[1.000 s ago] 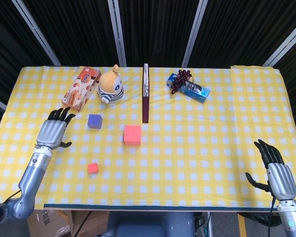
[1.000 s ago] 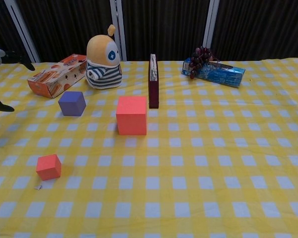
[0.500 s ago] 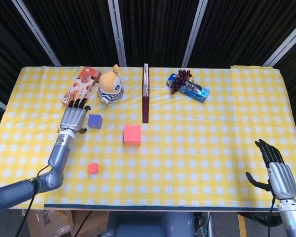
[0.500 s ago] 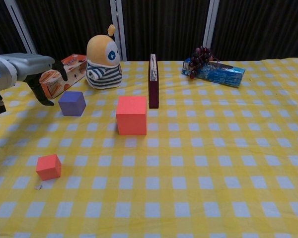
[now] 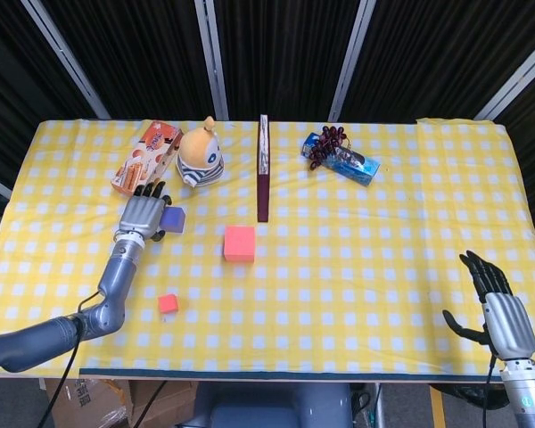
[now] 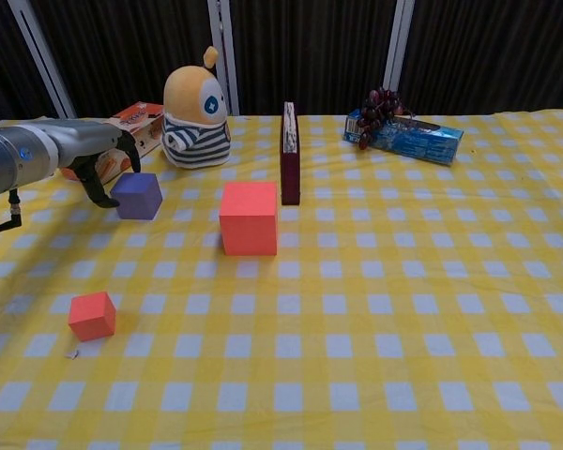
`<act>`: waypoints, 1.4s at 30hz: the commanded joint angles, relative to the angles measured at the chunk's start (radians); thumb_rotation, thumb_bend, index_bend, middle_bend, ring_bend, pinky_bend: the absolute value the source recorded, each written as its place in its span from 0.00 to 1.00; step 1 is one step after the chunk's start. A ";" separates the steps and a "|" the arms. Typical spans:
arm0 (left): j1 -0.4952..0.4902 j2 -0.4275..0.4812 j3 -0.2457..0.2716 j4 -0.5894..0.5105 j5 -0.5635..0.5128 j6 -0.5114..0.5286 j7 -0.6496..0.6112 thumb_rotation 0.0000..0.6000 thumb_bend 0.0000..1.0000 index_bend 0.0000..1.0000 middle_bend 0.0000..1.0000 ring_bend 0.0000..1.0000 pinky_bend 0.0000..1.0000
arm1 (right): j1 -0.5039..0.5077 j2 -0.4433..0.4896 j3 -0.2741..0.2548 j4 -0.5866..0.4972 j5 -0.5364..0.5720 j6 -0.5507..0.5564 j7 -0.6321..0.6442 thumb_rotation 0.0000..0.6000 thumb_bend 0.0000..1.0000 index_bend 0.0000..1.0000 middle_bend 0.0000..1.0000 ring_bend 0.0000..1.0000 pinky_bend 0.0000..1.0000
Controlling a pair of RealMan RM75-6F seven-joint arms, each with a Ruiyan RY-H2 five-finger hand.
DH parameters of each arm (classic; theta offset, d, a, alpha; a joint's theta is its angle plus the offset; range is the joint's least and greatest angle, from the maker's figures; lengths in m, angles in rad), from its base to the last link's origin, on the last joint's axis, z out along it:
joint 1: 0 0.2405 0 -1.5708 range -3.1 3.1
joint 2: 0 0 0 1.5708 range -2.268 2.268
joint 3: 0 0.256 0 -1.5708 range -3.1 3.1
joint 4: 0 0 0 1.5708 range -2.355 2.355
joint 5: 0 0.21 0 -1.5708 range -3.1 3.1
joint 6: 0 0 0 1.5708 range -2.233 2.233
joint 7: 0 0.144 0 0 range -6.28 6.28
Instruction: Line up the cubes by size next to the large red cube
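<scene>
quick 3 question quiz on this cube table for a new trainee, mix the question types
1. True or false: the left hand is holding the small red cube.
2. Which cube is nearest the left hand: A) large red cube, B) purple cube, C) small red cube?
3. Fill in: the right hand is near the table's ___ edge, holding nothing.

Key
1. False; the small red cube sits alone on the cloth.
2. B
3. Front right; fingers apart, far from every cube.
</scene>
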 commanded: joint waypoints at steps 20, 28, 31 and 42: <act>-0.020 0.014 0.011 -0.118 0.004 0.043 -0.067 1.00 0.37 0.46 0.00 0.00 0.08 | -0.006 -0.003 0.003 0.007 -0.003 0.014 0.008 1.00 0.36 0.00 0.00 0.00 0.01; -0.035 0.047 0.034 -0.300 -0.096 0.154 0.038 1.00 0.37 0.45 0.00 0.00 0.08 | -0.007 -0.003 0.003 0.007 -0.008 0.020 0.005 1.00 0.36 0.00 0.00 0.00 0.01; -0.046 0.034 0.039 -0.323 -0.124 0.191 0.067 1.00 0.37 0.46 0.00 0.00 0.08 | -0.008 -0.002 0.003 0.007 -0.007 0.020 0.006 1.00 0.36 0.00 0.00 0.00 0.01; -0.071 -0.031 0.045 -0.311 -0.157 0.266 0.106 1.00 0.37 0.46 0.00 0.00 0.08 | -0.008 -0.002 0.002 0.010 -0.013 0.023 0.013 1.00 0.36 0.00 0.00 0.00 0.01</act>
